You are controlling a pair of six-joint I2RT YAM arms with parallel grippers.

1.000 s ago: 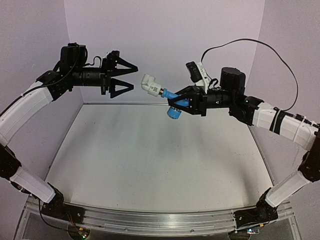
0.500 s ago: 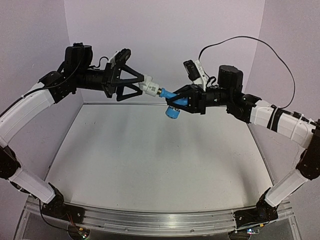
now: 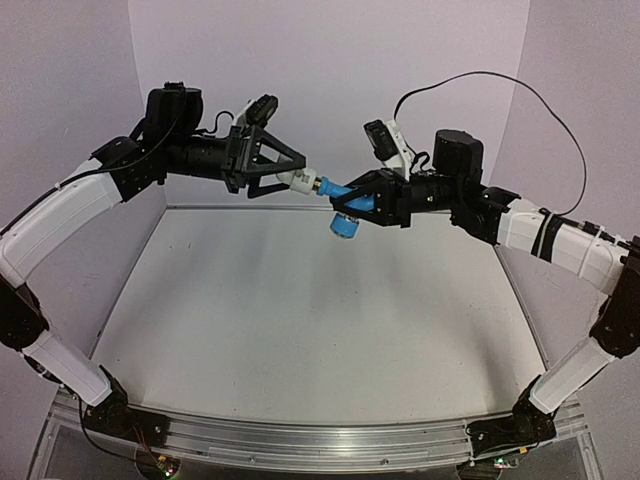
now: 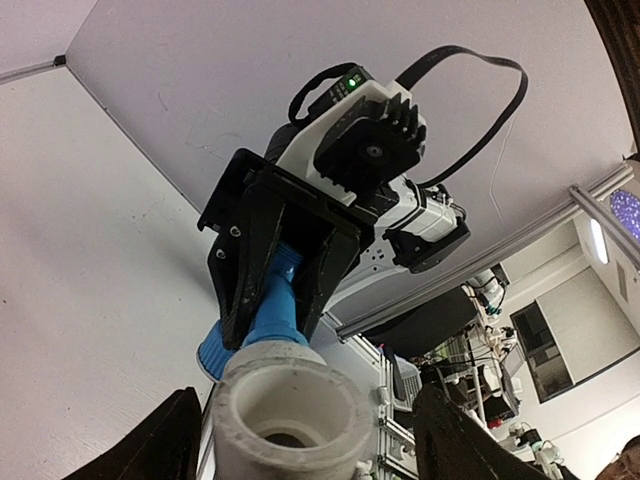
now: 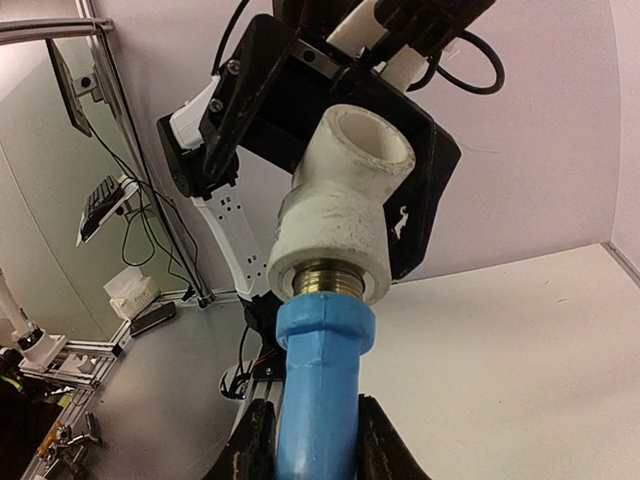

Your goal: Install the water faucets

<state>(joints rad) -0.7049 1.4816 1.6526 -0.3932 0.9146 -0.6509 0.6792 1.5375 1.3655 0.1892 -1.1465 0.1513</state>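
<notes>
A: Arms?
B: I see both raised over the table [image 3: 300, 330], meeting mid-air. Right pincer [image 3: 348, 203] clamps the blue tap [image 3: 345, 226]; left pincer [image 3: 296, 176] spread around the white fitting [image 3: 300, 181] on its end.
A: Hidden?
B: Left fingers [image 4: 160, 445] cropped in wrist view.

You've got the blue tap [image 5: 322, 380] and the white fitting [image 5: 345, 215] joined end to end, held in the air above the table [image 3: 300, 320].

Tap: bright-blue plastic with a hex collar at the joint. Its brass-coloured threaded end [image 5: 320, 278] sits in the fitting's lower socket. In the top view a round blue knob [image 3: 345, 226] hangs off its underside.

Fitting: short, white, scuffed, bent like an elbow. Its open bore is angled off the tap's axis.

The right gripper [image 3: 352, 203] is clamped on the blue body. The left gripper [image 4: 300, 440] has its fingers straddling the fitting, with a gap visible on one side.
</notes>
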